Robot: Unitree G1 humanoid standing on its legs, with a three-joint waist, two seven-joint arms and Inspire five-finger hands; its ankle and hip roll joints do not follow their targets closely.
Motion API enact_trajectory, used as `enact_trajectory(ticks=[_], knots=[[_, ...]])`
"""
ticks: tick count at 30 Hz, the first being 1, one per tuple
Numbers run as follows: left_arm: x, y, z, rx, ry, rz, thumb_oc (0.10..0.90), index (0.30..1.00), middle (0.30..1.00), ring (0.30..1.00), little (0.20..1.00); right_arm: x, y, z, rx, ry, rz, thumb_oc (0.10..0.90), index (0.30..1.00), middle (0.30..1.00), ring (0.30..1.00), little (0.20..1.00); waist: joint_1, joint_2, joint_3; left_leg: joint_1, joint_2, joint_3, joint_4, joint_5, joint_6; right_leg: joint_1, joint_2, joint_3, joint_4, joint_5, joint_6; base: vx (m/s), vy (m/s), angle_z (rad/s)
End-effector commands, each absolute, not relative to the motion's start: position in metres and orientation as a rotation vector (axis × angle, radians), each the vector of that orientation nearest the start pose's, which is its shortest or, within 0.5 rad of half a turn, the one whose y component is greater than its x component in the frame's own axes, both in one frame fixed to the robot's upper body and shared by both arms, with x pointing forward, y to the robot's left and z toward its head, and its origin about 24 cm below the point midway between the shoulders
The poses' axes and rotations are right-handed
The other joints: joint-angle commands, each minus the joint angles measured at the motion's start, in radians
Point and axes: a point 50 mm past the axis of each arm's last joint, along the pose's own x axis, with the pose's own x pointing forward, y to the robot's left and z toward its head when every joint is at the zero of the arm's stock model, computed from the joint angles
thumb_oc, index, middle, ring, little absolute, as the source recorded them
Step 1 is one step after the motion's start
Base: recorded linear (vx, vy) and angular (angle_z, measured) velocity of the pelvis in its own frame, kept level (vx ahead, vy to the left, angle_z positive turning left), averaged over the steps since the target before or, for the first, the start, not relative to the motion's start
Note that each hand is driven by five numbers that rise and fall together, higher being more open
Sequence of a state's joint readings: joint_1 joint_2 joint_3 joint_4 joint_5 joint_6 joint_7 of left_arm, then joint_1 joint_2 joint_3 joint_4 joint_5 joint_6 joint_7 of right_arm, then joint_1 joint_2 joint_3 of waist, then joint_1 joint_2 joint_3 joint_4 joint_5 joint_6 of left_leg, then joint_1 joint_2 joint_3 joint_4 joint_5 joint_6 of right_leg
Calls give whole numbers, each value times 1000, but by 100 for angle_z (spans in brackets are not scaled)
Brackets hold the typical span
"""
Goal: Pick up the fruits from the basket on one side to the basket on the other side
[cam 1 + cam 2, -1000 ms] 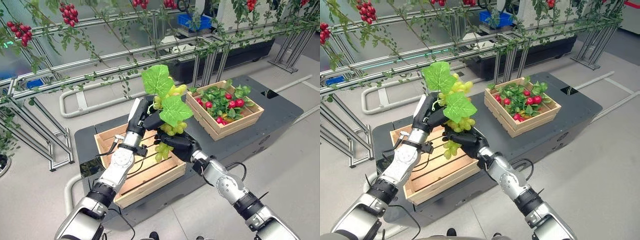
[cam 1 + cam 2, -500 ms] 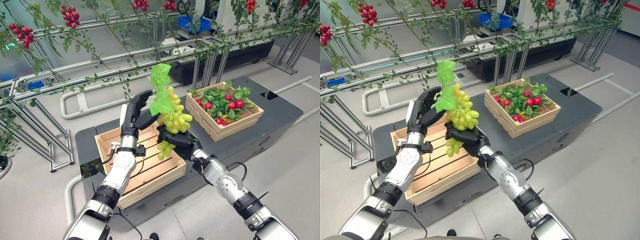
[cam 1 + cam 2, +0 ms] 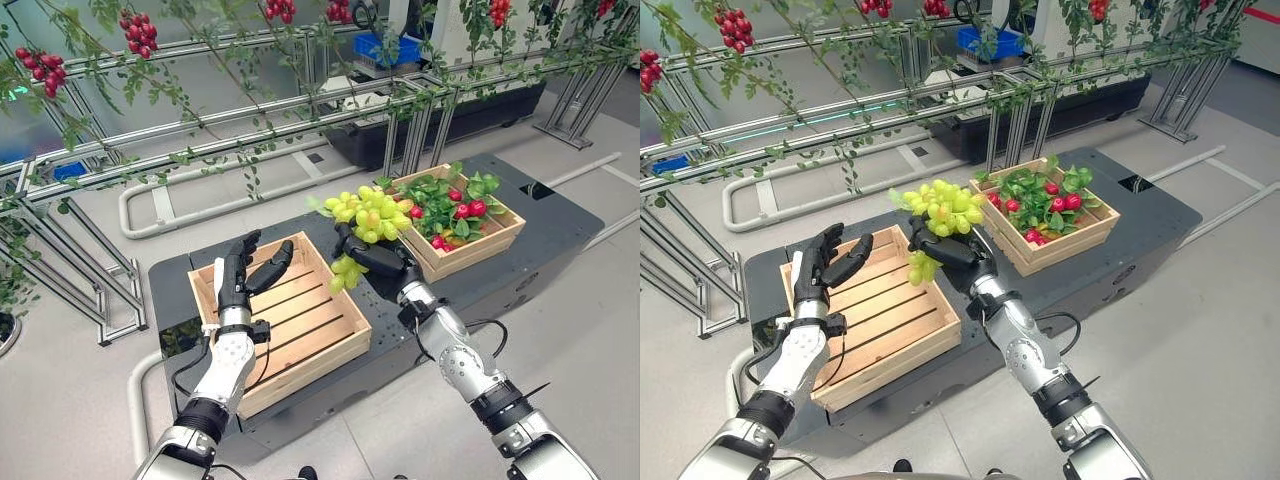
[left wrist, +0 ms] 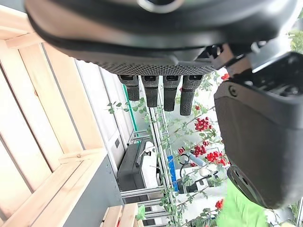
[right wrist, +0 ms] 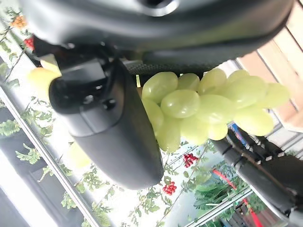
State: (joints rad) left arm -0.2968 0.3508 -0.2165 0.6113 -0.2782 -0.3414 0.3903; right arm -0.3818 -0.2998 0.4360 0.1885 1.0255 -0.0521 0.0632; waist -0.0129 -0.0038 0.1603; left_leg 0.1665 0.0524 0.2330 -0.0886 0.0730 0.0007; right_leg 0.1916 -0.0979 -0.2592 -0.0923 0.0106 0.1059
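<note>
Right hand is wrapped around the green grapes, holding them up between the two crates, just short of the right crate with its red fruit. Left hand hangs with fingers spread over the emptied left crate. Looks like only the drop-off is left.

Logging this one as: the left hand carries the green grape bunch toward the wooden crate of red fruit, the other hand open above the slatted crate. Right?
Not quite: the right hand carries the green grape bunch, fingers curled round it in the right wrist view. The left hand is the open one above the slatted wooden crate. The bunch is indeed beside the wooden crate of red fruit.
</note>
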Motion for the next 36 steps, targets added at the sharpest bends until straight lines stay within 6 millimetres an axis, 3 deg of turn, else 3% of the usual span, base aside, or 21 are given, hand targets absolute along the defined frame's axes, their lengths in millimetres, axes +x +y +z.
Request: enact_trajectory(ticks=[1,8,11,18,20,22,23,24,26,28,30,36], knots=[[311,227,43,195,-129,325,800,900,900,900,900,309,-104,145,690,-332,472,400,300,300,300,300,2,-7,-107,24,61,-31,1,-118,-54,7,-38,-31,5,-39,-12,14,-8,-10],[300,227,36,106,-132,290,800,900,900,900,900,304,-128,146,552,-381,430,400,300,300,300,300,-11,-11,-102,27,63,-14,1,-125,-52,-2,-35,-16,5,-37,-10,17,-23,-5],[289,222,24,-55,-97,269,800,900,900,900,900,298,-142,146,529,-396,411,400,300,300,300,300,-17,-18,-98,29,69,0,1,-127,-50,-2,-30,-15,5,-38,-14,29,-112,-10],[256,220,-4,-167,3,218,800,900,900,900,900,280,-175,155,436,-461,386,400,300,300,300,300,-38,-49,-54,40,116,34,10,-105,-63,-26,21,19,84,-92,-68,-25,-204,-13],[250,220,-9,-193,14,214,800,900,900,900,900,278,-184,160,415,-473,381,400,300,300,300,300,-35,-68,-41,2,126,14,125,-103,-75,-21,31,42,73,-82,-85,-57,-161,-20],[245,222,-10,-225,-1,241,800,900,900,900,900,280,-188,165,404,-478,407,400,300,300,300,300,-15,-79,-23,-60,83,-100,291,-140,-59,-23,33,92,73,-73,-92,-68,-35,-38],[242,225,-10,-240,-15,282,800,900,900,900,900,283,-184,166,409,-471,444,400,300,300,300,300,4,-77,-14,-93,23,-202,343,-170,-39,-32,36,139,77,-66,-90,-105,117,-80],[238,228,-7,-254,-46,325,800,900,900,900,900,288,-175,169,412,-467,494,400,300,300,300,300,36,-66,-9,-113,-71,-349,311,-189,-9,-51,49,211,88,-56,-87,-125,138,-96],[243,230,6,-253,-99,329,800,900,900,900,900,299,-155,178,406,-488,539,400,300,300,300,300,72,-46,0,-135,-134,-430,245,-196,12,-92,71,271,124,-60,-83,-217,173,-158],[250,228,10,-227,-107,311,800,900,900,900,900,304,-146,178,418,-474,504,400,300,300,300,300,66,-36,-2,-145,-135,-409,247,-210,29,-115,73,297,139,-64,-84,-178,215,-215],[256,224,15,-222,-126,301,800,900,900,900,900,302,-147,175,437,-459,483,400,300,300,300,300,59,-36,-9,-153,-149,-428,228,-197,32,-123,67,297,118,-44,-71,-142,165,-158],[260,228,25,-166,-173,323,800,900,900,900,900,289,-156,156,432,-419,481,400,300,300,300,300,22,-14,-46,-103,-146,-397,102,-181,58,-157,54,325,84,-10,-30,-75,214,-30]])
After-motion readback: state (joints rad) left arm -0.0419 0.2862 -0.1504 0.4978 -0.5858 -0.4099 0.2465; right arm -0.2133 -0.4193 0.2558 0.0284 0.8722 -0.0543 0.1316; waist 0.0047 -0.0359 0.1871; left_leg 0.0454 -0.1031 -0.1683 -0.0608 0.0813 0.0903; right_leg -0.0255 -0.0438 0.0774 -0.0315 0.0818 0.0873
